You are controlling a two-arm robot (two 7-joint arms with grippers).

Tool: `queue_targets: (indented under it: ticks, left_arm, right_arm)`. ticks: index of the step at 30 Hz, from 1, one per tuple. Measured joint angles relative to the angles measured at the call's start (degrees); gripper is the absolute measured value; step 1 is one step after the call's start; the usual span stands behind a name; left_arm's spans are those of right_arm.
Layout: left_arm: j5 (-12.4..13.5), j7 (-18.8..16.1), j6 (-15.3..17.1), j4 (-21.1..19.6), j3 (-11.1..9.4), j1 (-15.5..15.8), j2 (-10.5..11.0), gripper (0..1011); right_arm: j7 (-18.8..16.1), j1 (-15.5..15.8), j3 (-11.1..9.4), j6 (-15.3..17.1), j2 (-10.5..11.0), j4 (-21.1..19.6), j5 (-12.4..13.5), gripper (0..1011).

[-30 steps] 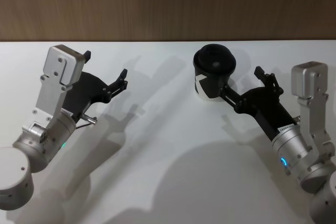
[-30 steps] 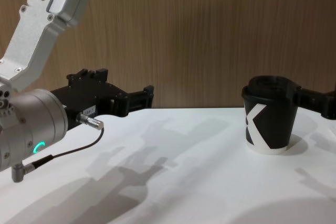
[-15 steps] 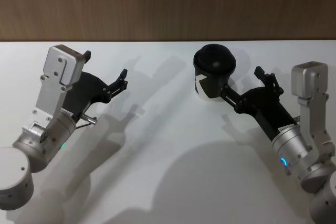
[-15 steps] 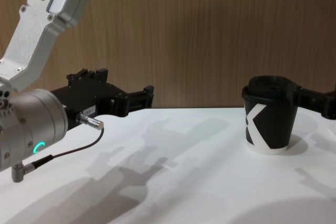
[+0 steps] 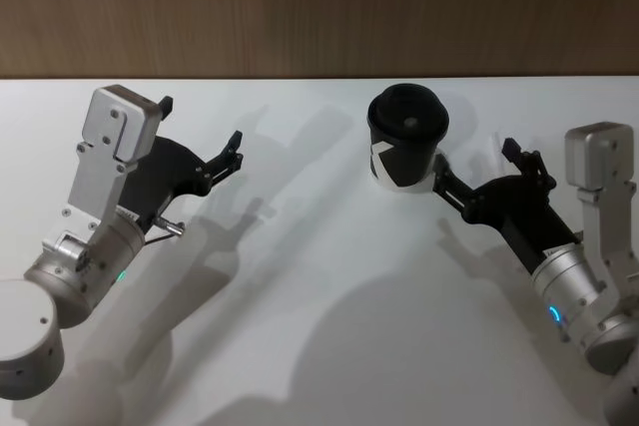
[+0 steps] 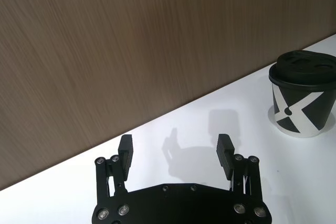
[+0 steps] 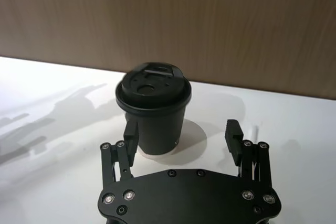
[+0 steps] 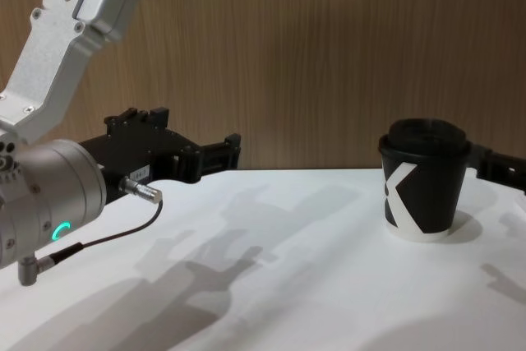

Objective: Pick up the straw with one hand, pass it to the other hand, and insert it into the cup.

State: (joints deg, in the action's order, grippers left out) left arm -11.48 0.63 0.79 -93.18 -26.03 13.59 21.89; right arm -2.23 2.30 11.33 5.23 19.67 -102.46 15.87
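Observation:
The black cup (image 5: 407, 147) with its domed lid stands upright at the back right of the white table. My right gripper (image 5: 475, 157) is open just right of the cup, one finger close to its wall. In the right wrist view the cup (image 7: 153, 103) stands beyond the open right gripper (image 7: 182, 130), off towards one finger, and a short thin white piece of the straw (image 7: 255, 129) lies on the table by the other finger. My left gripper (image 5: 203, 124) hangs open and empty over the table's left side, far from the cup (image 6: 303, 98).
A wooden wall (image 5: 319, 7) runs along the far edge of the white table (image 5: 319, 276). The left arm's silver body (image 8: 49, 195) with its black cable fills the near left. Arm shadows fall across the table's middle.
My right gripper has drawn back a little to the right, away from the cup. The left arm and the cup have not moved.

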Motion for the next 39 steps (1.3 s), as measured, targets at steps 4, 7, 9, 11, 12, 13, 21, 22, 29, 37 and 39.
queue_targets:
  ticks: [4, 7, 9, 11, 12, 13, 21, 22, 29, 37, 39]
  left_arm:
    - [0.0, 0.0, 0.0, 0.0, 0.0, 0.0, 0.0, 1003]
    - [0.0, 0.0, 0.0, 0.0, 0.0, 0.0, 0.0, 1003]
    - [0.0, 0.0, 0.0, 0.0, 0.0, 0.0, 0.0, 1003]
    - [0.0, 0.0, 0.0, 0.0, 0.0, 0.0, 0.0, 1003]
    - [0.0, 0.0, 0.0, 0.0, 0.0, 0.0, 0.0, 1003]
    - [0.0, 0.0, 0.0, 0.0, 0.0, 0.0, 0.0, 1002]
    - [0.0, 0.0, 0.0, 0.0, 0.0, 0.0, 0.0, 1003]
    - [0.0, 0.0, 0.0, 0.0, 0.0, 0.0, 0.0, 1003]
    - [0.0, 0.0, 0.0, 0.0, 0.0, 0.0, 0.0, 1003]
    - [0.0, 0.0, 0.0, 0.0, 0.0, 0.0, 0.0, 1003]
    - [0.0, 0.0, 0.0, 0.0, 0.0, 0.0, 0.0, 1003]
  right_arm:
    - [0.7, 0.5, -0.5, 1.7, 0.1, -0.6, -0.3, 1001]
    - [1.2, 0.9, -0.8, 3.1, 0.2, -0.9, -0.5, 1001]
    - [1.5, 1.0, -0.9, 3.8, 0.3, -1.1, -0.7, 1001]
    - [1.8, 1.2, -1.1, 4.8, 0.3, -1.4, -0.9, 1001]
    - [2.0, 1.3, -1.2, 5.3, 0.4, -1.5, -1.0, 1001]
    - [2.1, 1.3, -1.2, 5.6, 0.4, -1.5, -1.1, 1001]
    - [3.2, 1.9, -1.7, 8.4, 0.3, -1.8, -1.8, 1001]
    - [3.3, 1.9, -1.8, 8.6, 0.2, -1.8, -1.8, 1001]
    - [3.9, 2.3, -2.3, 10.3, -0.2, -1.4, -2.0, 1001]
    - [4.2, 2.5, -2.6, 11.7, -0.2, -0.5, -2.6, 1001]
    - [4.2, 2.5, -2.7, 12.0, -0.2, -0.2, -2.9, 1001]
